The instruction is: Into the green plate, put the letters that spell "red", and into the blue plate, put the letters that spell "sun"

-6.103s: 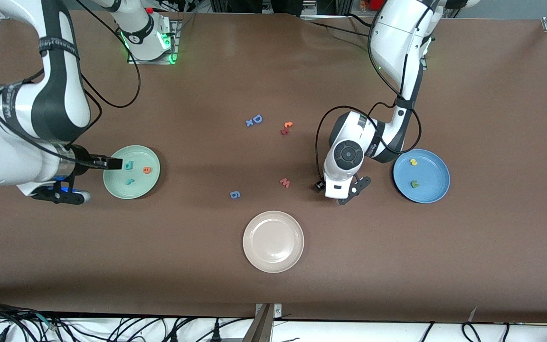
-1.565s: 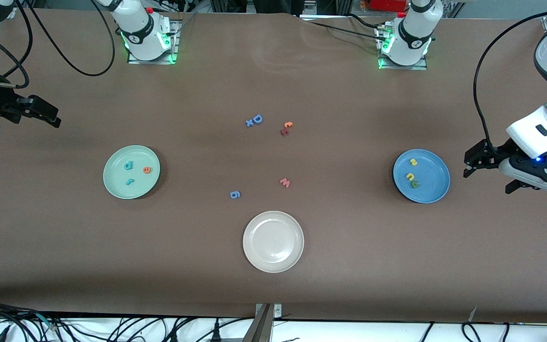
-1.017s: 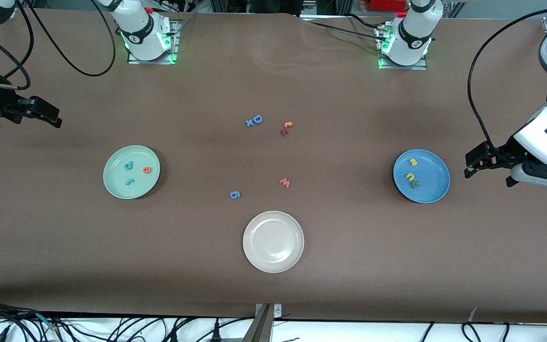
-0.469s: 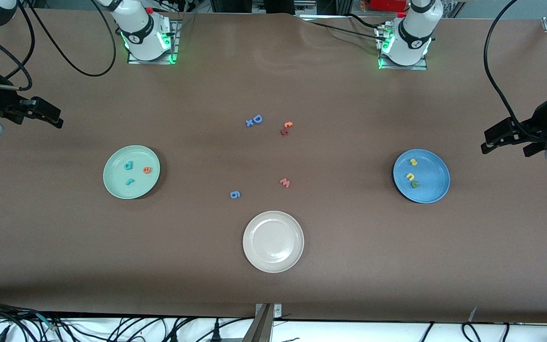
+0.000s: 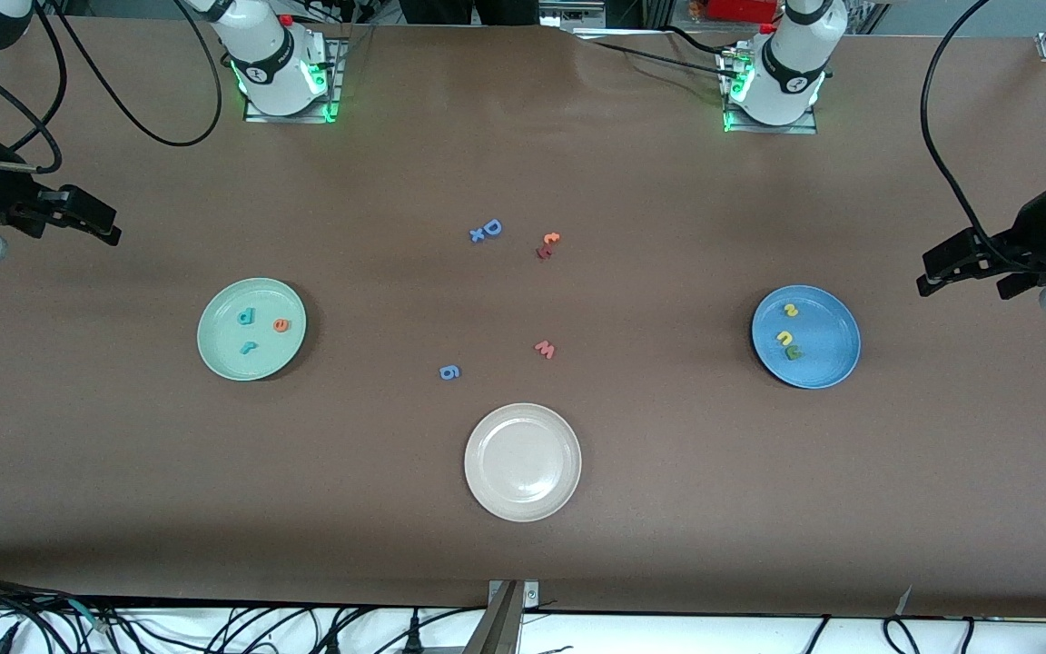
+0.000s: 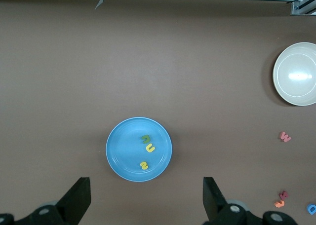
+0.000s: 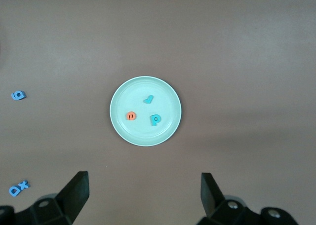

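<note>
The green plate (image 5: 251, 328) is seen on the counter (image 5: 523, 545) toward the right arm's end, roughly midway between the edge along the robot bases and the edge nearest the front camera. Three letters lie in it, apart from one another: the teal "d" (image 5: 245, 316), the orange "e" (image 5: 281, 324) and the teal "r" (image 5: 248, 346). The blue plate (image 5: 805, 336) is seen toward the left arm's end, at about the same depth. In it lie the yellow "s" (image 5: 791, 310), the yellow "u" (image 5: 785, 338) and the dark green "n" (image 5: 794, 351); the "u" and "n" are just beside each other, perhaps touching.

The left pincer (image 5: 963, 271) is held in the air over the counter's edge at the left arm's end, its fingers spread wide apart and empty. The right pincer (image 5: 78, 216) is held over the counter's edge at the right arm's end, likewise spread apart and empty.

Near the counter's middle a blue "D" (image 5: 492, 227) with a small blue "x" (image 5: 478, 235) touching it, an orange and a dark red letter (image 5: 547, 245) together, a pinkish "w" (image 5: 545, 349) and a blue "g" (image 5: 449, 371) are found. A whitish plate (image 5: 523, 462) sits nearer the front camera than these.
</note>
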You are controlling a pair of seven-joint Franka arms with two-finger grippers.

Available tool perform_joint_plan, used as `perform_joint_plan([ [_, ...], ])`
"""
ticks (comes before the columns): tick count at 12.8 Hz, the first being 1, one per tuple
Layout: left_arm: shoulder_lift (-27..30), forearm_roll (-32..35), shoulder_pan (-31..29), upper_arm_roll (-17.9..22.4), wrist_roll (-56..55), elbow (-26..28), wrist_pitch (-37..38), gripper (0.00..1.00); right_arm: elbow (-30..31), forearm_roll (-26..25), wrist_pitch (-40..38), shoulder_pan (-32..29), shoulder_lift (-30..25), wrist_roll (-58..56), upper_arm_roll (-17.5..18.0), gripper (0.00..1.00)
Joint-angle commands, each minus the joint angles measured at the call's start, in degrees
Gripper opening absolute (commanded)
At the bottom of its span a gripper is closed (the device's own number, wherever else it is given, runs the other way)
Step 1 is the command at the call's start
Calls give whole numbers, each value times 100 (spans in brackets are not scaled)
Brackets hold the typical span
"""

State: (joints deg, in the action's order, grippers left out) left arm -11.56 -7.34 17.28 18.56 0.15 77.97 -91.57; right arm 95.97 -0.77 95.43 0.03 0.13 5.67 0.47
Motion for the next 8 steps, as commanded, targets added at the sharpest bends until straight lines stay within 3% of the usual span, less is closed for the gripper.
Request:
perform_joint_plan([
  [1, -48, 137, -14, -45, -85, -160, 130, 100, -148, -2, -103, -47, 39, -93, 41, 100],
  [5, 14, 137, -242, -115, -76, -125, 104, 100, -148, -2, -103, -47, 48, -84, 41, 100],
  [6, 144, 189, -530, -524, -76, -55, 78, 100, -148, -2, -103, -47, 39, -93, 41, 100],
  [8, 557, 802, -1251, -1736, -338, 365, -140, 100, -148, -2, -103, -47, 48, -84, 41, 100],
])
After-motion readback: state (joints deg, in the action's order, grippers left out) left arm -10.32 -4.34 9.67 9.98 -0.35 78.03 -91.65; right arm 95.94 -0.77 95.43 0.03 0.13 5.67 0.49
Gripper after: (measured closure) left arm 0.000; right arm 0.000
